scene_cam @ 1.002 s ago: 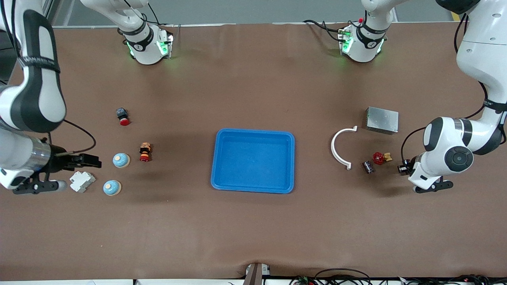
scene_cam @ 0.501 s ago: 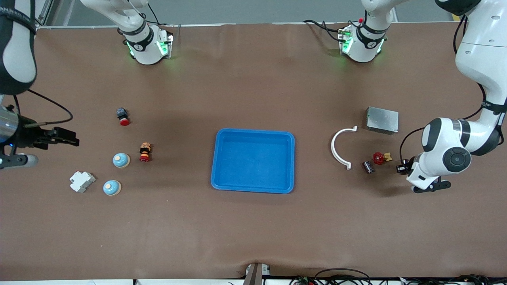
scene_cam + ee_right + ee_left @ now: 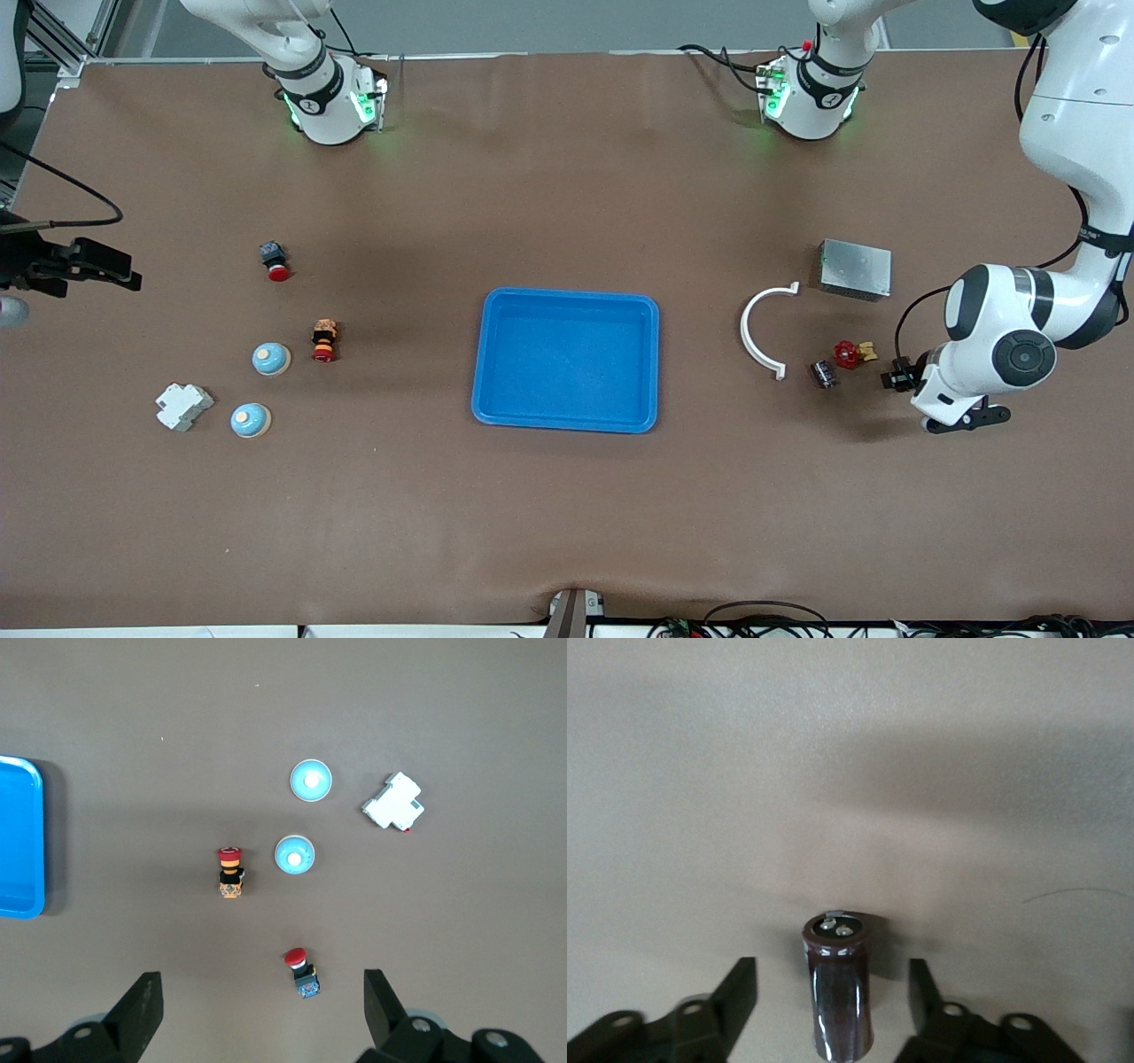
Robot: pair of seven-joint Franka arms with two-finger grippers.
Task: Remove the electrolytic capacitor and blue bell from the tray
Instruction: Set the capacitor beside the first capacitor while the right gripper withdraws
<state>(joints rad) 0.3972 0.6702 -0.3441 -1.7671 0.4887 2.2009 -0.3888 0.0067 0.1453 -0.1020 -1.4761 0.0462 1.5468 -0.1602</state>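
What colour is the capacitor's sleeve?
Dark brown, with a black top and two small silvery terminals; the capacitor shows best in the left wrist view.

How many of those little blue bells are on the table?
2. One bell lies beside the striped button; the other bell, nearer the front camera, lies beside the white block. None seems hidden.

The table is covered in matt brown sheeting, paper-like or cloth-like, with a slight pucker at its edge nearest the front camera. The blue tray looks like smooth moulded plastic with a soft sheen. The capacitor wears a glossy dark sleeve — its top is black, with two small shiny metal terminals. The grey box has a dull brushed-metal look. The white curved piece and white breaker block look like matt plastic — the two bells have a smooth, light-blue glazed finish.
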